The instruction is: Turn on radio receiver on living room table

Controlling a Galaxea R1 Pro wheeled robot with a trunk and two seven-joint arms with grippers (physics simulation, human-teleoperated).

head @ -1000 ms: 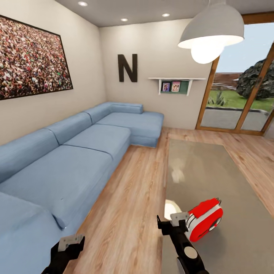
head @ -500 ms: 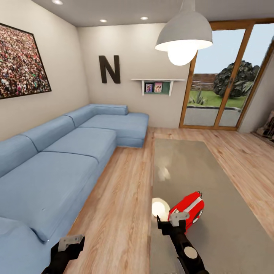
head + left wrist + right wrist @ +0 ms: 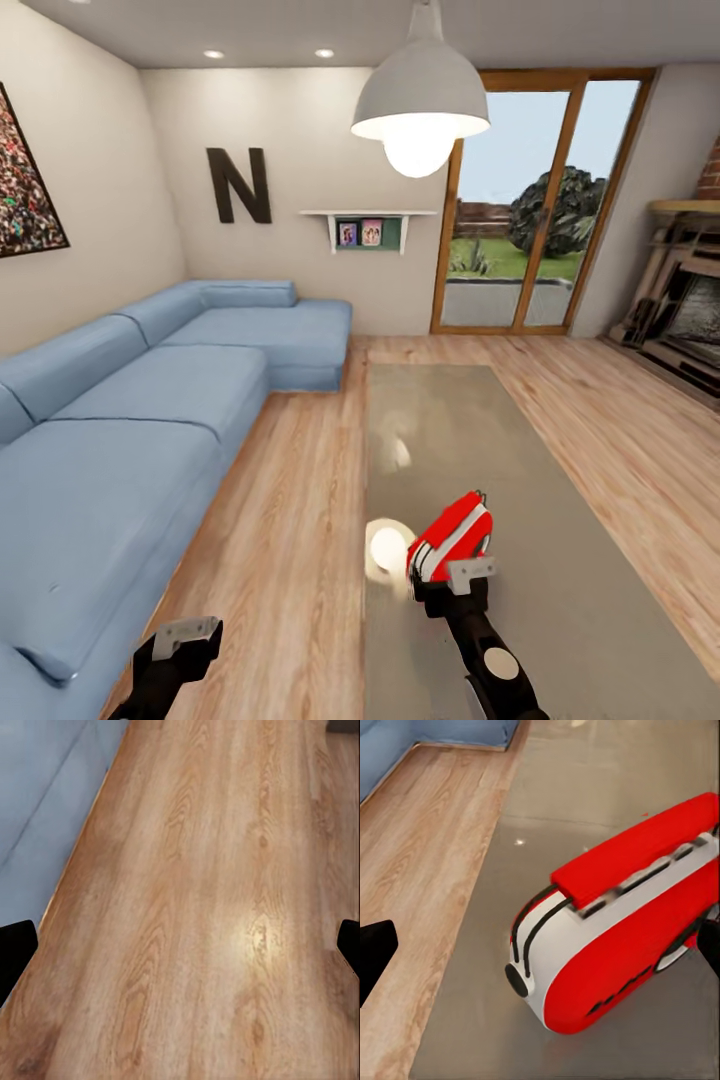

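Blue sofa (image 3: 130,420) — left of table (image 3: 560,560)

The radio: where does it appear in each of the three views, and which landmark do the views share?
Head view: the radio lies low and right of centre on the grey table, just beyond the right gripper.
Right wrist view: the radio is large, at centre right.
Left wrist view: wood floor and sofa edge; no radio.
Shared landmark: the wood floor.

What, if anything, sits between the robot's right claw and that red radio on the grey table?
Nothing visible does. The right gripper hovers just short of the radio receiver, and the right wrist view shows bare table top leading to it.
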